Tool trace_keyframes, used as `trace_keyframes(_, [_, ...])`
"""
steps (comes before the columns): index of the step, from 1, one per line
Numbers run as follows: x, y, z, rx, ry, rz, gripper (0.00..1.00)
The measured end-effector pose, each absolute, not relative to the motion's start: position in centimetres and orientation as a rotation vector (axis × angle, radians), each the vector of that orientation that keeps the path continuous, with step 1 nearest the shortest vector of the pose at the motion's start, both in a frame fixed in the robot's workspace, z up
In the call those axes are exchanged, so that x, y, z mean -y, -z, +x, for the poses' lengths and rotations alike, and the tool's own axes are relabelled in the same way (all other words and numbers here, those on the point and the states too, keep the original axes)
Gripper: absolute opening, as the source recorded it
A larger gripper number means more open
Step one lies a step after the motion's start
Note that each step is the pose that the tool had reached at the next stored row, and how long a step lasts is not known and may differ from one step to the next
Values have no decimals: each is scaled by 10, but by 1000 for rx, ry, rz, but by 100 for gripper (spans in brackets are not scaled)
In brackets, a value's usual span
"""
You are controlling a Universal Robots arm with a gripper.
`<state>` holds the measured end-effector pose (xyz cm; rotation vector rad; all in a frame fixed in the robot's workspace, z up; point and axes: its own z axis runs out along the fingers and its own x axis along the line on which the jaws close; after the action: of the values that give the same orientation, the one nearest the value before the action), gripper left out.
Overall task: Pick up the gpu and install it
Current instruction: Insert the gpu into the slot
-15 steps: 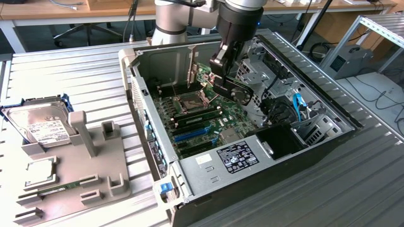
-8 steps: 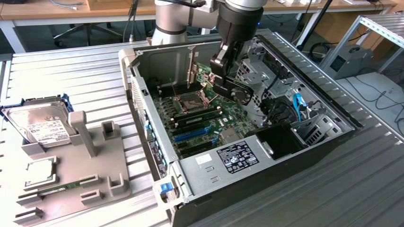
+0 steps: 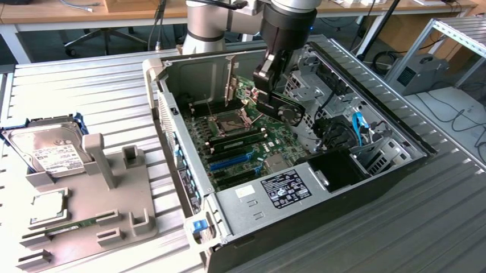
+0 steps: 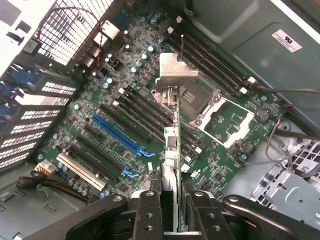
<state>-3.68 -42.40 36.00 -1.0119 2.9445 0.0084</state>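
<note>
The gpu (image 3: 287,111) is a dark card with a black fan shroud, hanging tilted above the motherboard (image 3: 243,142) inside the open computer case (image 3: 190,187). My gripper (image 3: 267,94) is shut on its upper edge. In the wrist view the gpu (image 4: 172,135) shows edge-on between my fingers (image 4: 150,210). My gripper (image 4: 172,197) clamps it from both sides, and the card's silvery bracket (image 4: 175,70) is at its far end. The card hovers over the memory slots and the CPU socket (image 4: 200,102), apart from the board. A long blue expansion slot (image 4: 120,132) lies off to one side of it.
A grey fixture tray (image 3: 114,199) at the exterior view's left holds a silver hard drive (image 3: 49,149), a CPU chip (image 3: 47,206) and a thin memory stick (image 3: 65,227). Inside the case are a power supply (image 3: 285,187), drive cages (image 3: 311,79) and blue cables (image 3: 358,126).
</note>
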Motion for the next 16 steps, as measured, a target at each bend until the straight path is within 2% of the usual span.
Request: trace_keyframes(16, [424,-360,-37,-2925,-9,-1068,26])
